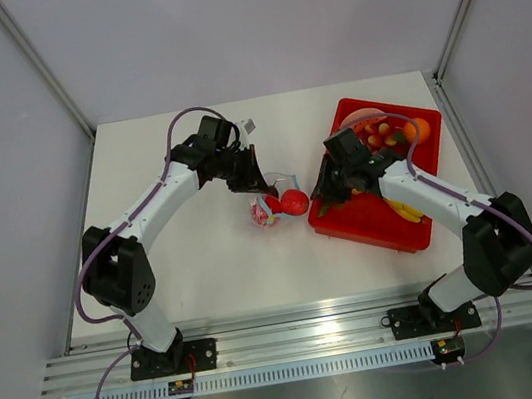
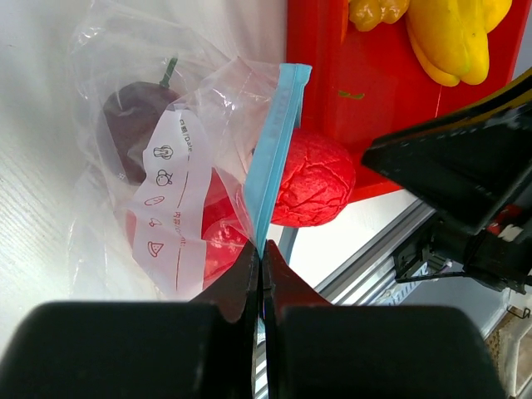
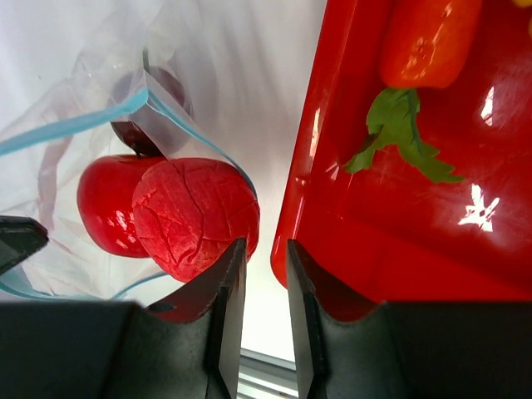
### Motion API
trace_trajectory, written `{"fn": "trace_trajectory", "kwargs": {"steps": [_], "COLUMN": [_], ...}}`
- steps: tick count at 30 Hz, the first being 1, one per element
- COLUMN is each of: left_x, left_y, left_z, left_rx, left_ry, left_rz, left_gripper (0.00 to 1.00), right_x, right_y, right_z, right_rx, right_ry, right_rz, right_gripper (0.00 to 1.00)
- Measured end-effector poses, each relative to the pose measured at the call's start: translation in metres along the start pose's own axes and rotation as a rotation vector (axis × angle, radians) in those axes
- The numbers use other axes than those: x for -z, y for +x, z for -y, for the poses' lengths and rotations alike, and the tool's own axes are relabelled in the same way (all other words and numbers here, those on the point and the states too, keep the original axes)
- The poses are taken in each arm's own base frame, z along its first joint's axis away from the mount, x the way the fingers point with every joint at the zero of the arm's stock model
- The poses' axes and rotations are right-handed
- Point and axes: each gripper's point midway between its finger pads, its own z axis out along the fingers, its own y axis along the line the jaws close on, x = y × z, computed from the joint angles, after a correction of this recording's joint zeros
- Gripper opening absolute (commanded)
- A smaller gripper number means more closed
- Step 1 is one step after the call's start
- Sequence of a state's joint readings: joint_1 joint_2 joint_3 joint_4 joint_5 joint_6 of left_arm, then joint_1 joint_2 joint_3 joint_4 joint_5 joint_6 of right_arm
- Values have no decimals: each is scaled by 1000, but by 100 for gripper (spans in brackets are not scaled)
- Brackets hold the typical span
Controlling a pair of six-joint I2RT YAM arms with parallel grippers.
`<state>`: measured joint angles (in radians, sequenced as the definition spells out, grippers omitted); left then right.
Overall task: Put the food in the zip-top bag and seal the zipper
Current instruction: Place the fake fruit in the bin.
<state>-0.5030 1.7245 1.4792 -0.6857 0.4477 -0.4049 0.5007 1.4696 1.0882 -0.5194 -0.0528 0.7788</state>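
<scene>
Our left end effector (image 2: 260, 259) pinches the zipper (image 2: 275, 150) to prop open the zip-top bag (image 2: 125, 66) on the desk (image 1: 195, 261), purple fruit (image 2: 129, 125) and tomato (image 3: 104, 199) inside; our right end effector (image 3: 264, 253) hangs empty, slightly parted, beside it.

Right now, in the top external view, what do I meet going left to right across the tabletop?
zip-top bag → textured red fruit → red tray, and inside it yellow banana → orange round fruit in the tray's far right corner.
</scene>
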Motion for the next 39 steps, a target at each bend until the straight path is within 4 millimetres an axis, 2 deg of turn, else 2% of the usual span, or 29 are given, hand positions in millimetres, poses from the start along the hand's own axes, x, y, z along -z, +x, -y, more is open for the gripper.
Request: {"fn": "trace_trajectory", "kwargs": {"steps": [5,18,27,39], "left_x": [0,3,3,2], "left_y": [0,-3,-3,-3], "left_z": [2,7,9,23], "left_rx": [7,7,6,2], "left_ry": [7,24,37,88], "left_rz": [0,3,1,0], "left_gripper": [0,0,0,0], "right_x": [-4,-27,-24,-23], "right_y": [15,24,11,9], "right_z": [2,7,-24,-28], "right_rx": [4,1,25,25], "right_ry": [9,40,-33,-44], "right_rz": [-31,-65,-16,-3], "right_gripper": [32,32,32,32]}}
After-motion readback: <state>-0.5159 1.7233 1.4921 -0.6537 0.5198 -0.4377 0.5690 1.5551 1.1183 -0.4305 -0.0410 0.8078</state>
